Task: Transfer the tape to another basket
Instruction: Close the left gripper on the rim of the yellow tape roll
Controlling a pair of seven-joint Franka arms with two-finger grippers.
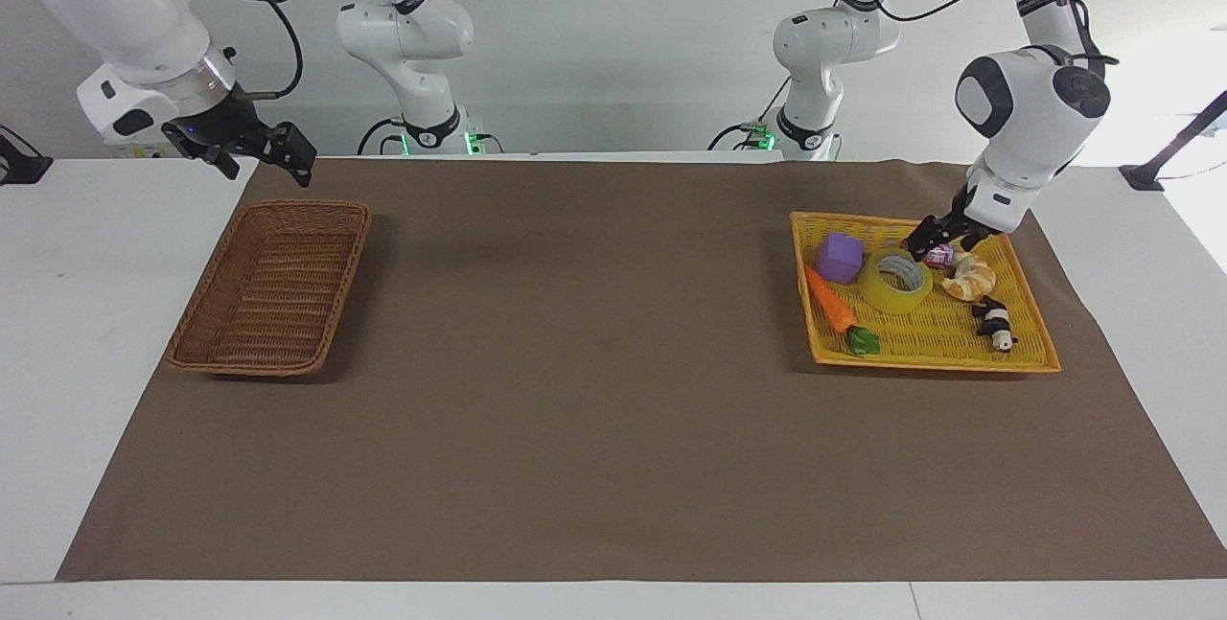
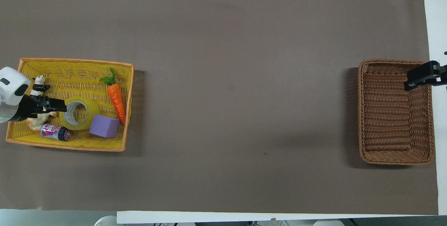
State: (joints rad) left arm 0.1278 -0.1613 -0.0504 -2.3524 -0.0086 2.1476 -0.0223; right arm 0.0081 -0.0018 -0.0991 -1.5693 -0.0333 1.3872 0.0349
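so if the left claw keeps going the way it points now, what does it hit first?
Most likely the tape: the left claw hangs open over the yellow tray, angled down at the roll's near rim. Depth is unclear; the small can sits close.

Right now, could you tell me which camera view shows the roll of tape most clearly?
The overhead view: the tape lies flat in the yellow tray, most of its ring and pale core open to the camera. In the facing view it is a flattened ring, with the left gripper low beside it.
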